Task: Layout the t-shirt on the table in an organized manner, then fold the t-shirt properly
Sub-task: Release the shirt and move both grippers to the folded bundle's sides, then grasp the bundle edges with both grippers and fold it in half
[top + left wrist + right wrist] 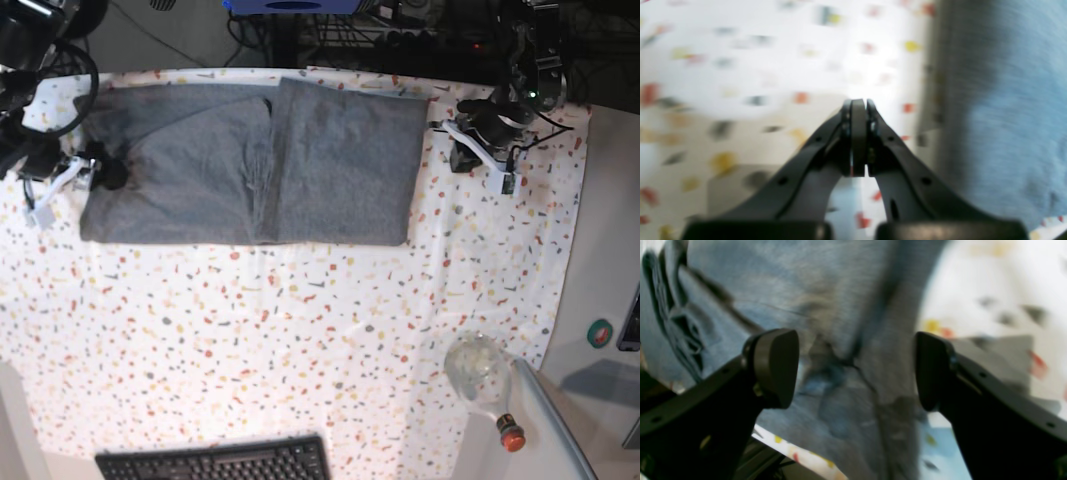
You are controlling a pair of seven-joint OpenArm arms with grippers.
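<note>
The grey t-shirt (pixel 250 165) lies on the speckled table (pixel 300 330) at the far side, folded into a wide rectangle with one layer lapped over the middle. My right gripper (pixel 103 172) is at the shirt's left edge. In the right wrist view it (pixel 853 370) stands open, its fingers (pixel 773 366) spread over wrinkled shirt fabric (pixel 826 306) with nothing between them. My left gripper (pixel 462 140) hovers just off the shirt's right edge. In the left wrist view it (pixel 858 103) is shut and empty above the table (pixel 773 66), with the shirt (pixel 1000 100) to its right.
A black keyboard (pixel 215 462) sits at the near edge. A clear bottle (pixel 480 370) with a red cap lies at the near right corner beside the plain white side counter (pixel 605 250). Cables and equipment line the far edge.
</note>
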